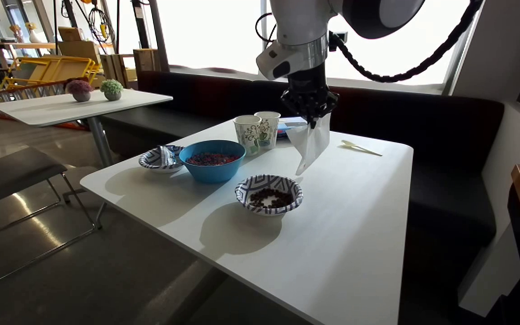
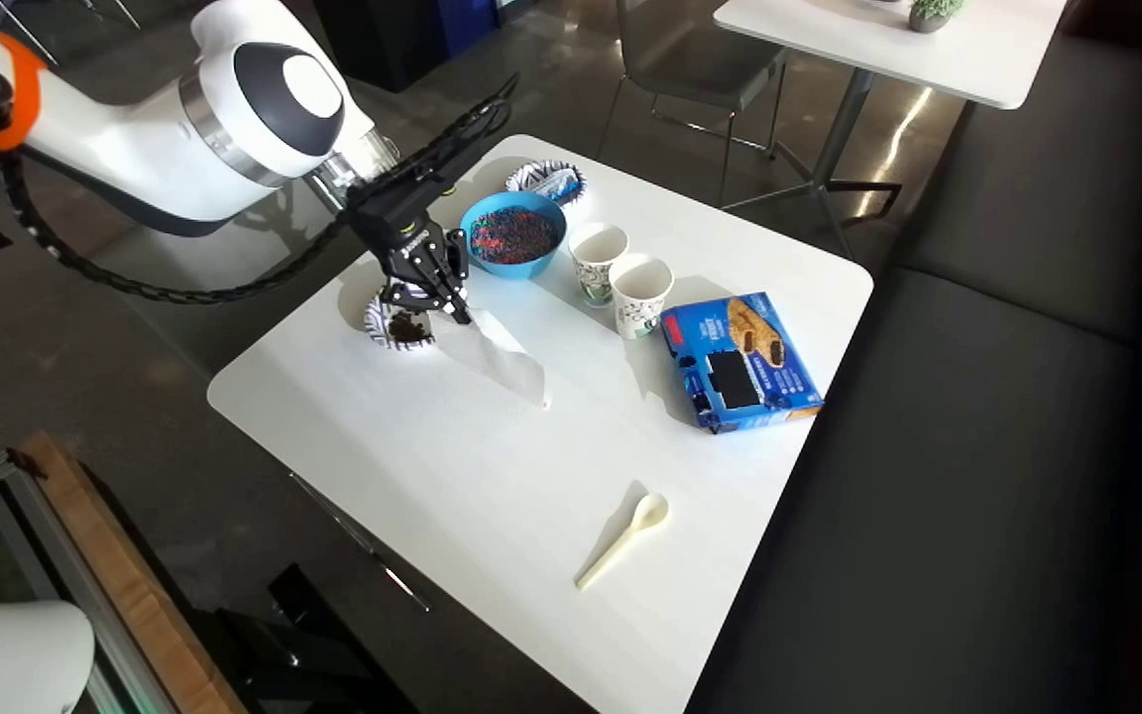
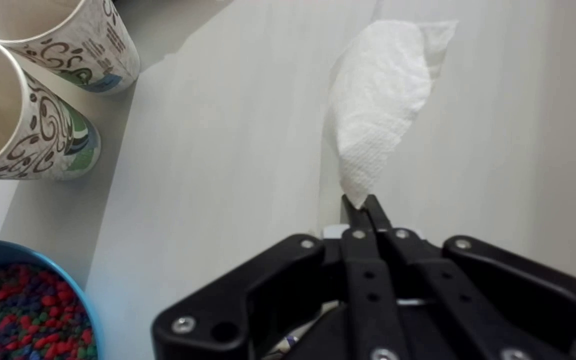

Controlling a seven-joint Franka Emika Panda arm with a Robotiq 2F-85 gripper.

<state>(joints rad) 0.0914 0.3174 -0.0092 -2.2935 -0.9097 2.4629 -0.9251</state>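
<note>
Jaws closed tight, the black tool (image 3: 359, 204) grips a white paper napkin (image 3: 380, 95) that droops beneath it over the white worktop (image 2: 452, 466); a patterned bowl (image 1: 266, 182) of dark pieces (image 1: 282, 198) sits lower, near the tool, and two paper cups (image 2: 638, 312) stand to its side.

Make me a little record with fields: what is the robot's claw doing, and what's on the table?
Gripper: closed, pinching one end of a white napkin
Patterned bowl: dark brown bits inside
Blue bowl: red, green and blue pebble-like pieces inside
Second patterned bowl: a packet, contents unclear
Paper cups: two, upright, close together
Blue box: lying flat
Pale spoon: lying on the white table
</note>
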